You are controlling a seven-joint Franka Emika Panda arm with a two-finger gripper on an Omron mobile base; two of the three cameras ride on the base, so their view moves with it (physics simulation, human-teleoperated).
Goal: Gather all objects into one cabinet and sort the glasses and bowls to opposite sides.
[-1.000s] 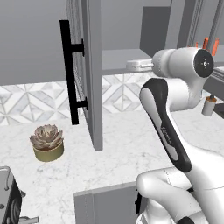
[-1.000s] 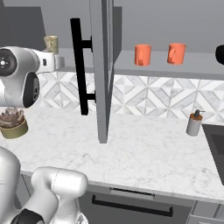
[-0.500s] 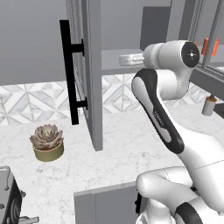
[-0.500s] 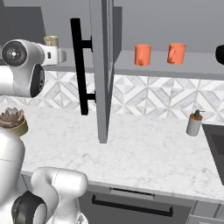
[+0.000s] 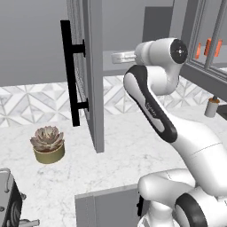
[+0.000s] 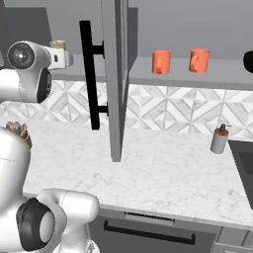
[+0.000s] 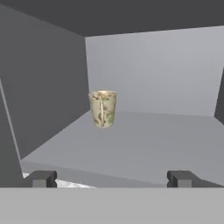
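Shelf (image 7: 144, 140) ahead of the wide-open gripper (image 7: 109, 178) is bare except the mug (image 7: 103, 108) standing ahead-left near the side wall (image 7: 39, 87).

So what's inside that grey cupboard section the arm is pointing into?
One cream mottled mug stands upright on the flat grey shelf, towards its back left as the hand camera sees it. The open gripper is short of it. The shelf's right end is cut off.
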